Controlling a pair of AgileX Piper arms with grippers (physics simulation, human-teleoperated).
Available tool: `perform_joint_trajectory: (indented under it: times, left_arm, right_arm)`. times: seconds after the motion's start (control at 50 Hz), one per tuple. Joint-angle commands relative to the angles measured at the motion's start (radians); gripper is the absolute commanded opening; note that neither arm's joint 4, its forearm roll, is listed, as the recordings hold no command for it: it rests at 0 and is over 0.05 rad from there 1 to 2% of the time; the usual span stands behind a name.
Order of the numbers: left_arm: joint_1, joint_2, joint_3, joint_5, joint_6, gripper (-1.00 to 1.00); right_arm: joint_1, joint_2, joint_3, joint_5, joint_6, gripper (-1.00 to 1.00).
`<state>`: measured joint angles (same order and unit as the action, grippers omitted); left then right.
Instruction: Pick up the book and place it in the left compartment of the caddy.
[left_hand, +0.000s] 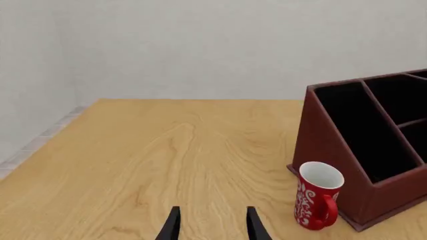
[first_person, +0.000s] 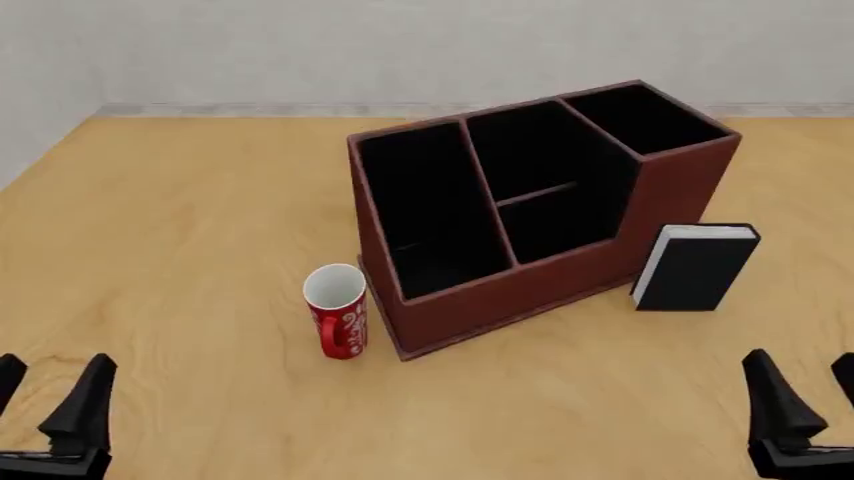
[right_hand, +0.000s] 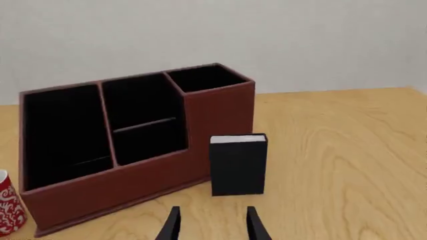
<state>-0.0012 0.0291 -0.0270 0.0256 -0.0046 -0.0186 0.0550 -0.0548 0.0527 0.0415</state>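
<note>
Both jaws spread wide, nothing held: right gripper low at the near right of the table, left gripper at the near left, each well apart from any object.

Book stands upright on the table, just beside the caddy at its right front corner, below the taller end section; can't tell if it touches the wall. Black cover faces the arms, white page edges show on top and down one side. In the right wrist view the book sits nearly straight ahead of the right gripper, so that arm looks like the one to use.

Handling guess: hardcover, so stiff, fairly light, won't crush, covers prob a bit slick. Standing on a thin edge, it'd tip easily w/ a nudge (esp. pushed from the front). Best hold: pinch across the thickness near the top, one finger on each cover, squarely so it doesn't swing.

Left compartment is the long slot on the caddy's left side, open on top, looks bare inside. Red mug stands just beside the caddy's left front corner, near that slot, so watch it on the carry over.
</note>
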Motion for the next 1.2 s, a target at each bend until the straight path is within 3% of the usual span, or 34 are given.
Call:
perform_joint_trajectory:
  times: [0.02,0.36,0.44,0.46,0.58,0.64,0.76,0.86,0.88,1.02,1.2]
  left_arm:
    - [0.017,0.012,0.025,-0.039,-0.027,1.00]
    - [0.010,-0.026,-0.006,-0.001,-0.020,1.00]
    - [0.007,-0.017,-0.004,0.017,-0.087,1.00]
    - [0.003,-0.022,-0.004,0.014,-0.068,1.00]
    - [-0.008,-0.025,-0.003,0.014,-0.068,1.00]
    - [-0.016,-0.026,0.000,0.011,-0.071,1.00]
    - [-0.025,-0.029,0.009,-0.003,-0.057,1.00]
    - [-0.038,-0.028,-0.003,0.002,-0.055,1.00]
    - [-0.039,-0.028,-0.005,0.002,-0.054,1.00]
    - [-0.045,-0.028,-0.012,0.005,-0.050,1.00]
    - [-0.055,-0.029,-0.025,0.013,-0.045,1.00]
  right_arm:
    - [0.012,-0.054,0.054,-0.061,-0.060,1.00]
    - [0.002,-0.055,0.044,-0.066,-0.079,1.00]
    - [0.030,-0.049,0.013,-0.013,-0.139,1.00]
    - [0.022,-0.048,0.004,-0.005,-0.131,1.00]
    - [0.051,0.035,-0.059,0.026,-0.241,1.00]
    - [0.050,0.052,-0.082,0.038,-0.269,1.00]
    - [0.053,0.155,-0.205,0.105,-0.405,1.00]
    - [0.067,0.244,-0.281,0.141,-0.456,1.00]
    - [0.059,0.274,-0.279,0.128,-0.499,1.00]
    - [0.043,0.363,-0.314,0.138,-0.568,1.00]
    - [0.033,0.455,-0.448,0.251,-0.662,1.00]
